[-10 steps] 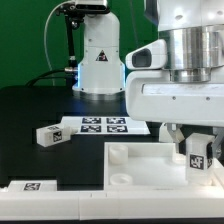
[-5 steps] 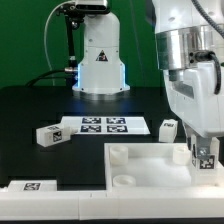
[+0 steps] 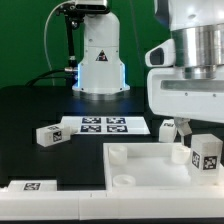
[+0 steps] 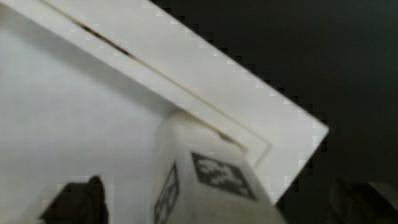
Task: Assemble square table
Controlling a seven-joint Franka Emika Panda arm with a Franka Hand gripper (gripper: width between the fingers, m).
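Observation:
The white square tabletop [image 3: 140,165], with a raised rim and round corner sockets, lies at the front of the exterior view. My gripper [image 3: 205,148] is open around a white leg [image 3: 208,157] with a black-and-white tag, which stands upright at the tabletop's corner on the exterior view's right. In the wrist view the leg [image 4: 222,180] is in the gap between the dark fingers [image 4: 80,200] of the gripper [image 4: 222,208], with the tabletop [image 4: 80,110] and its rim corner behind. A second leg [image 3: 47,135] lies on the exterior view's left. A third leg [image 3: 167,128] stands just behind the tabletop.
The marker board [image 3: 105,125] lies on the black table behind the tabletop. A long white bar with one tag [image 3: 40,187] lies at the front on the exterior view's left. The arm's white base [image 3: 98,60] stands at the back.
The wrist has turned, and the gripper with the leg has shifted slightly toward the exterior view's right. The third leg behind the tabletop has come into view.

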